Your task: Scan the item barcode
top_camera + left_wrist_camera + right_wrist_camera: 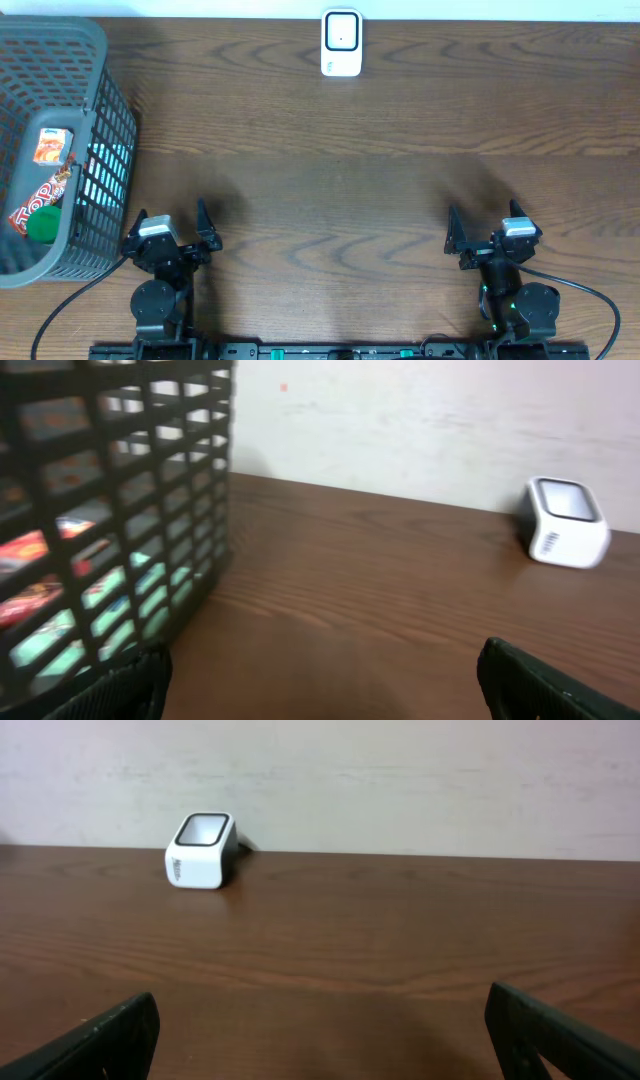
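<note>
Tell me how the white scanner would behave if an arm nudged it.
The white scanner looks like a rigid plastic block, probably light, so it may slide on the smooth table. Its squat base makes tipping unlikely.

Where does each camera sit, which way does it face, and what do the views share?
Overhead: above the table, looking straight down; basket on the left, scanner at the far edge, left gripper and right gripper open at the near edge.
Left wrist: low on the left arm, facing the wall; basket, scanner, its own fingers.
Right wrist: low on the right arm, facing the wall; scanner, its own fingers.
Shared: scanner in all three; basket in overhead and left wrist only.
</note>
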### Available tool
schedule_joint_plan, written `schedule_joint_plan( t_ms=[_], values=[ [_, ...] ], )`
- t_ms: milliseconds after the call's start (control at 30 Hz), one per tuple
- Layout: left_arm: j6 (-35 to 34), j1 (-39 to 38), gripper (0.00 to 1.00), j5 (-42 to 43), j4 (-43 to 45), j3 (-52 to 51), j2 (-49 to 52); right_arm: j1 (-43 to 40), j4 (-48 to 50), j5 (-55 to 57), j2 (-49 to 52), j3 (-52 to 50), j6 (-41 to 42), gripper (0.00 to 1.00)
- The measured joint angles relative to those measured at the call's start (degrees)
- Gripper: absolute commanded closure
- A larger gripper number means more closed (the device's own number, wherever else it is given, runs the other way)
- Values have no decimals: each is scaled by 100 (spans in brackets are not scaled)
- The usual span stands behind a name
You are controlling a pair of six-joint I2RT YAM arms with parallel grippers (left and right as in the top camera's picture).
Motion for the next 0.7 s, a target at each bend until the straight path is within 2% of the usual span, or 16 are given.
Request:
schedule_joint_plan(
  t_ms=[367,567,700],
  values=[
    [-22,0,2,1871,273,129,7,0,0,0,2,0,-2,1],
    [-221,0,2,2516,219,1051,356,0,0,0,0,0,0,1],
    [-527,0,2,2664,-361,1884,1025,0,2,0,0,-2,0,1]
  ],
)
